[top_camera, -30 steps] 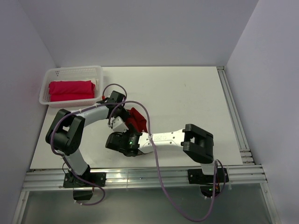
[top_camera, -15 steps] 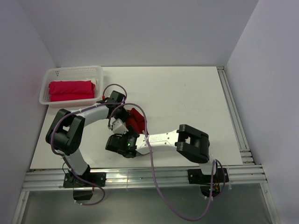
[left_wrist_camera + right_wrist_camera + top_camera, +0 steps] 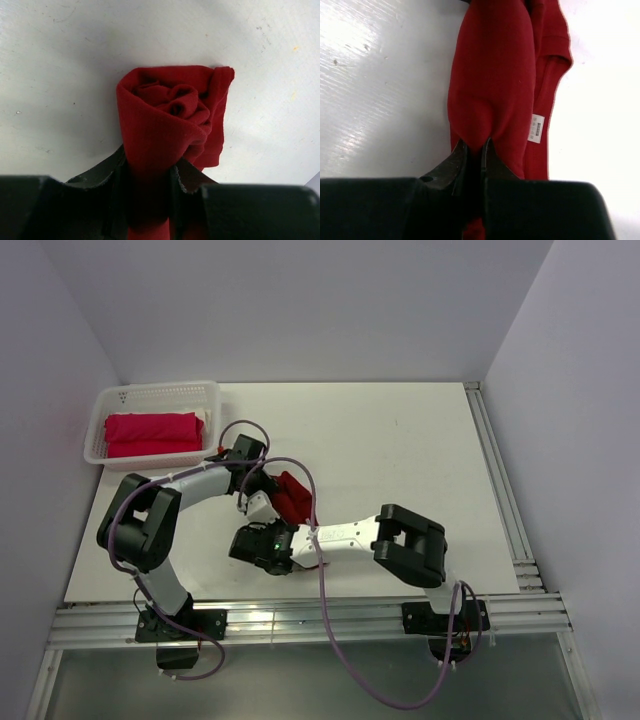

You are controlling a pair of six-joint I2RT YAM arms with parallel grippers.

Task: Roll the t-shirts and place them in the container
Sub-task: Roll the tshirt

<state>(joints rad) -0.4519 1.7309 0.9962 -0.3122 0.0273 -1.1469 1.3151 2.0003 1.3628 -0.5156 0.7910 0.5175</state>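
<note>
Pinching one crimson t-shirt, left pincer and right pincer sit near basket.

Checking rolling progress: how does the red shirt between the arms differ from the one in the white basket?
The dark crimson cloth t-shirt is deeper red; the pinkish-red cloth t-shirt is brighter. The crimson one is over the white table; the pinkish one sits in the white plastic lattice basket. The left pincer and right pincer both clamp the crimson one; nothing touches the pinkish one. Both are bundled.

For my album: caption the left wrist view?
Left gripper pinching a rolled crimson t-shirt, white table behind.
</note>
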